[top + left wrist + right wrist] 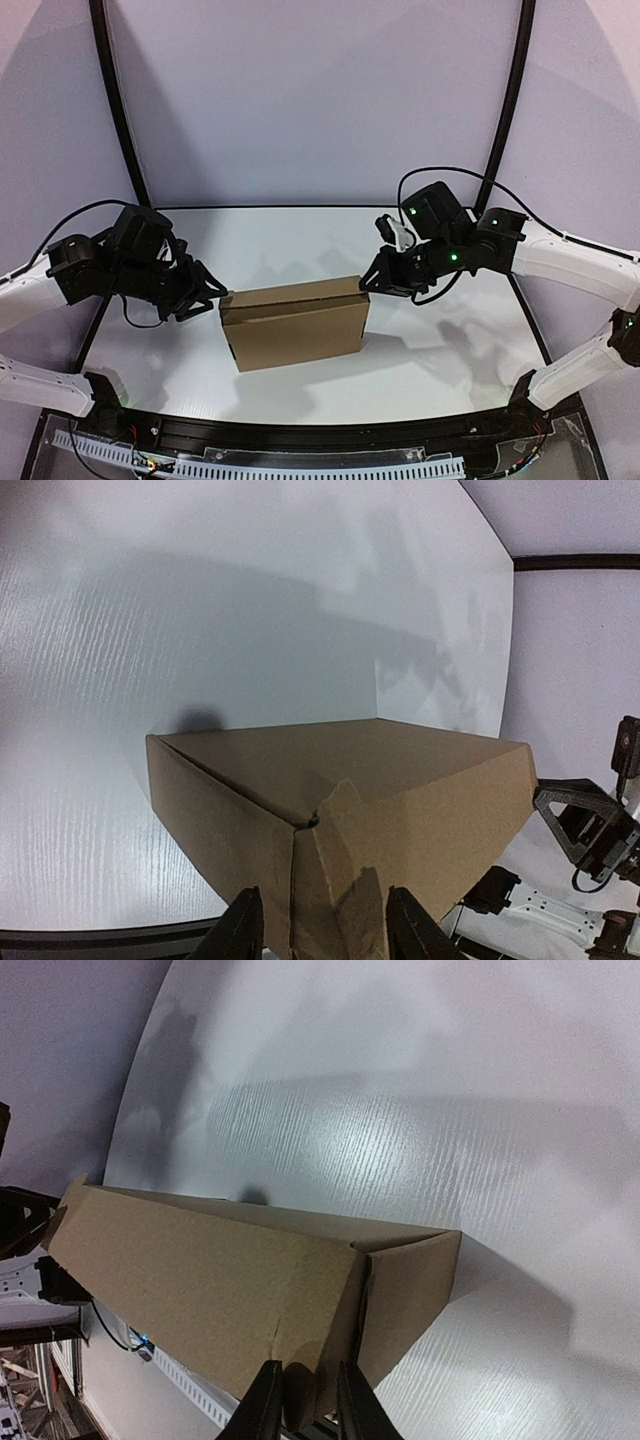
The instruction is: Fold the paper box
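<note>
- The paper box [295, 322] lies closed in the middle of the table [450, 350].
- The left arm reaches inward and low. The left gripper [325, 920] straddles the box's end flap with its fingers parted; whether it grips is unclear.
- The right arm mirrors it, and the right gripper [310, 1400] pinches the opposite end's edge.

Left gripper [213, 292]: jaws apart, arm stretched inward, wrist low. Right gripper [369, 282]: jaws narrow, pinching the paper box [295, 322] edge between its fingers.
</note>
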Controlling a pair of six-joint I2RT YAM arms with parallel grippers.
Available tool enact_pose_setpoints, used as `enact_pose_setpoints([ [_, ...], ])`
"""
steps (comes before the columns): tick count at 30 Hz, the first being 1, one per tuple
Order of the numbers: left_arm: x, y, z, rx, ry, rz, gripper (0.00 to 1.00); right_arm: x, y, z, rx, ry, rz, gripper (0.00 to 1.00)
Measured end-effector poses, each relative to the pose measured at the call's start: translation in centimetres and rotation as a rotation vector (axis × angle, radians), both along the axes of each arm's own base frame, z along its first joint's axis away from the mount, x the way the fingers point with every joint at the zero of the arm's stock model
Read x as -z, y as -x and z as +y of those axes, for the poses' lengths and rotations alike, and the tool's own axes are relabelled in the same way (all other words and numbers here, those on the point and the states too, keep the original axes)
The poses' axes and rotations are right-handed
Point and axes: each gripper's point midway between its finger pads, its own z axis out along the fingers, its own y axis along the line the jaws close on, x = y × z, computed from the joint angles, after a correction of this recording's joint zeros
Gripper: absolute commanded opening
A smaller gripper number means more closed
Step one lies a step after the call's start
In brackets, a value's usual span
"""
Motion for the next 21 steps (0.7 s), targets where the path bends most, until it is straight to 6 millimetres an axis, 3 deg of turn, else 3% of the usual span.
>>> enact_pose_setpoints([
  [6,-0.1,0.1,-0.6,-0.006,0.043,0.025,0.36,0.0,0.0,0.0,-0.006,0.004,-0.004,0.21],
  [15,0.3,-0.3,-1.5,-0.014,0.088,0.032,0.20,0.1,0.1,-0.1,-0.009,0.008,-0.004,0.20],
  [21,0.4,-0.7,-1.8,-0.016,0.090,0.031,0.17,0.2,0.1,-0.2,-0.008,0.014,0.000,0.20],
])
